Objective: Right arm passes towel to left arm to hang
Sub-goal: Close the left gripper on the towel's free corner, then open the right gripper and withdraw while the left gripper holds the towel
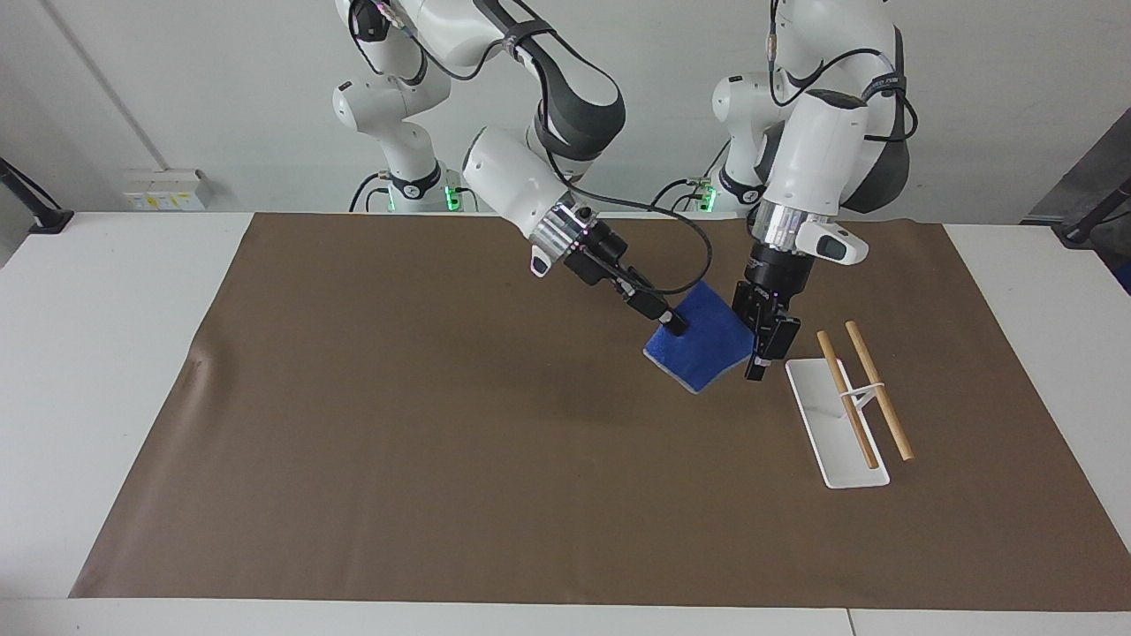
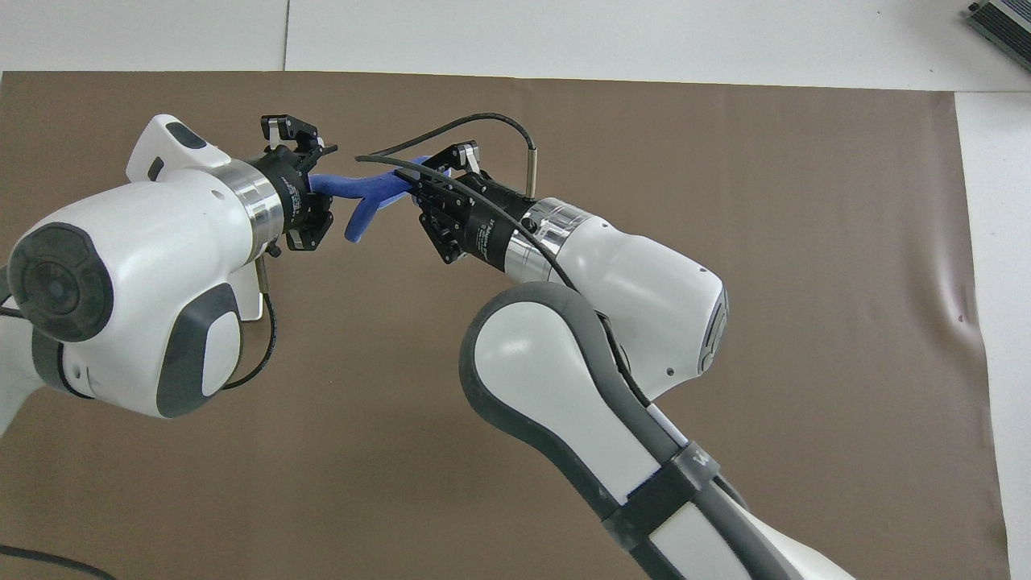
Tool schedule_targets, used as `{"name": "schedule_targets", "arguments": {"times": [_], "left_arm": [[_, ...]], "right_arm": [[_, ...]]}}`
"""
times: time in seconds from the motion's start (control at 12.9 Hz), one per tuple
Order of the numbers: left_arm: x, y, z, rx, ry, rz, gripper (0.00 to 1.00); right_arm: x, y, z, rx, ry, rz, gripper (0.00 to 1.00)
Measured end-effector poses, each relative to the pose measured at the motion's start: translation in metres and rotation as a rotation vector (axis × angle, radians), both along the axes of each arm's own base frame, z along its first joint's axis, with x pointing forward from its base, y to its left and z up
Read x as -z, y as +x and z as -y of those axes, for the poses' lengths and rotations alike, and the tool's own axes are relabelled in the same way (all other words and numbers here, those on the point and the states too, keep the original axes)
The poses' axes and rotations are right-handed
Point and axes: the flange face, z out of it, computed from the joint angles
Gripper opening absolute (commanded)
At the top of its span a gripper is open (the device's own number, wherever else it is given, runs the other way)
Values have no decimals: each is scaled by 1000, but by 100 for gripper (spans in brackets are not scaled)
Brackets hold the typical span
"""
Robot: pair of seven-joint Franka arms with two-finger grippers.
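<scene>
The right gripper point(image 1: 673, 325) is shut on one corner of the bright-blue towel point(image 1: 702, 353) and holds it up over the brown mat, so the cloth hangs tilted toward the left arm. The left gripper point(image 1: 758, 353) points down at the towel's free edge, right against it, above the mat beside the white tray. In the overhead view the towel point(image 2: 362, 189) spans the gap between the left gripper point(image 2: 314, 189) and the right gripper point(image 2: 415, 181), its edge reaching into the left hand.
A white tray point(image 1: 839, 459) with two wooden rods point(image 1: 870, 389) on a stand sits on the brown mat point(image 1: 398, 424) toward the left arm's end. The white bases of the two arms, with green lights point(image 1: 398, 177), stand at the robots' edge of the table.
</scene>
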Motion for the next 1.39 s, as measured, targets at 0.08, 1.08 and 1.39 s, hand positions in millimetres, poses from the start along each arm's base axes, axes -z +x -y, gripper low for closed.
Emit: {"name": "schedule_targets", "arguments": {"times": [0.08,1.08,1.39], "left_arm": [[-1,1,-1,12,8,6,18],[2,8,-13,222,158,64,0],[4,20,-51,282,247,83,0]], "right_arm": [[0,0,0,0,0,0,0],[6,5,8,-2,-63,70,100],[45,8,39,-113,-362,322,100]]}}
